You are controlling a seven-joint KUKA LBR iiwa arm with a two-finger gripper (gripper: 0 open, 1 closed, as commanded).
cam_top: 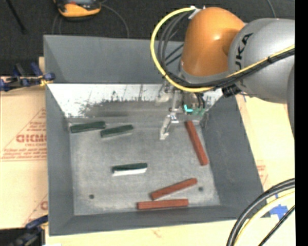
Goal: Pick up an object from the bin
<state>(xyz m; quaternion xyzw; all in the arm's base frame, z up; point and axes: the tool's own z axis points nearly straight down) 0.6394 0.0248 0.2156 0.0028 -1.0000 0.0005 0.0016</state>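
Front: flat red-brown bar (162,204) and slanted red-brown bar (173,188), lower middle of the grey bin (92,60).
Centre: green-and-white bar (129,169).
Right: long red-brown bar (196,143), slanted.
Gripper: gripper (182,121) over that bar's upper end, fingers spread apart, clasping nothing.
Back: two dark green bars (88,127) (116,131), upper left.

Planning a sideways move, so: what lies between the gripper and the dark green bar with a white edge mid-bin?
Nothing: in the camera view the bin floor between the gripper and that green bar is bare.
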